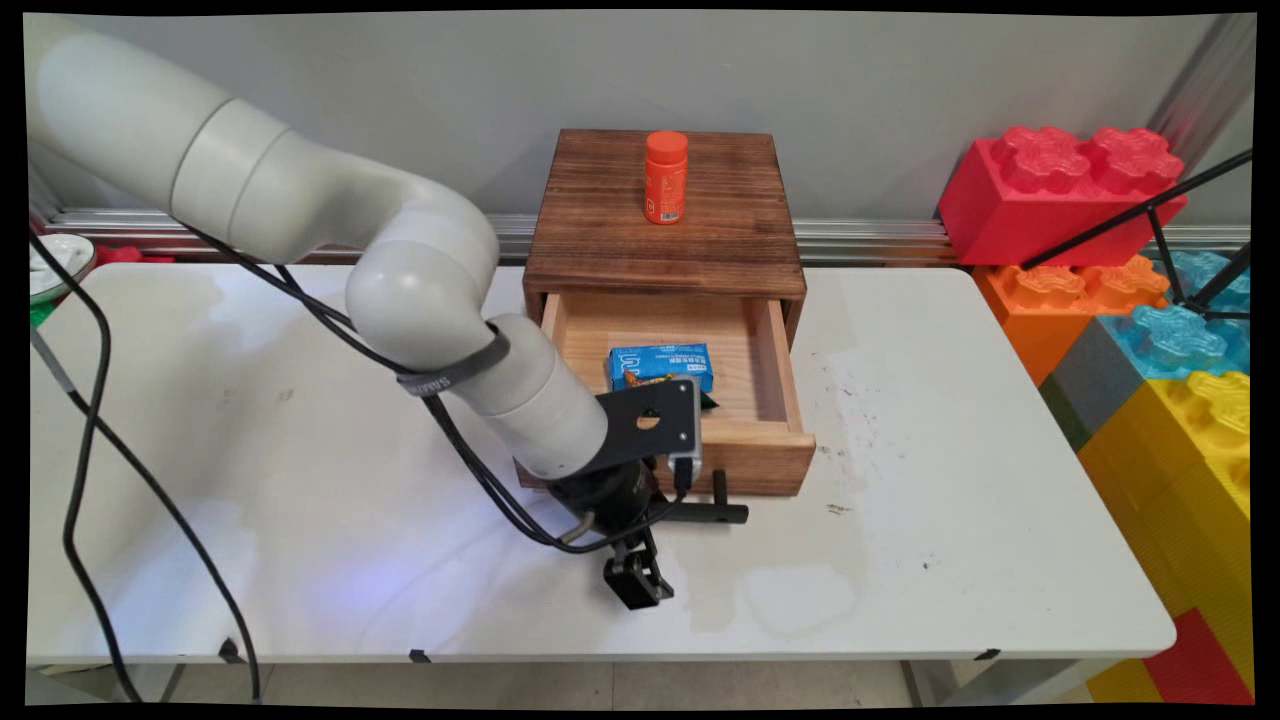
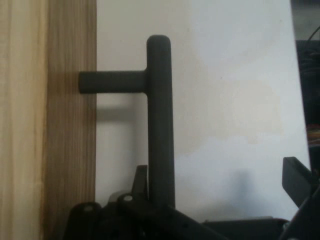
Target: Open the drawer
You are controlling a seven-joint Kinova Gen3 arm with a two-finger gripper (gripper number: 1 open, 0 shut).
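My gripper [image 1: 637,580] hangs low over the table just in front of the wooden drawer [image 1: 770,440], which stands pulled out of its cabinet [image 1: 665,245]. In the hand view the drawer's black T-shaped handle [image 2: 160,125] runs up from between the fingers, close beside the left finger [image 2: 140,181]; the right finger [image 2: 299,179] is far off, so the gripper [image 2: 220,187] is open with nothing clamped. In the main view the handle [image 1: 718,513] shows to the right of the hand. A blue packet [image 1: 660,366] lies in the drawer. An orange bottle [image 1: 666,177] stands on the cabinet top.
Large toy bricks [image 1: 1075,190] in red, orange, blue and yellow are stacked past the table's right edge. A black tripod leg [image 1: 1150,210] crosses them. Black cables [image 1: 90,430] hang from the arm over the table's left side. The white table [image 1: 950,480] shows stains.
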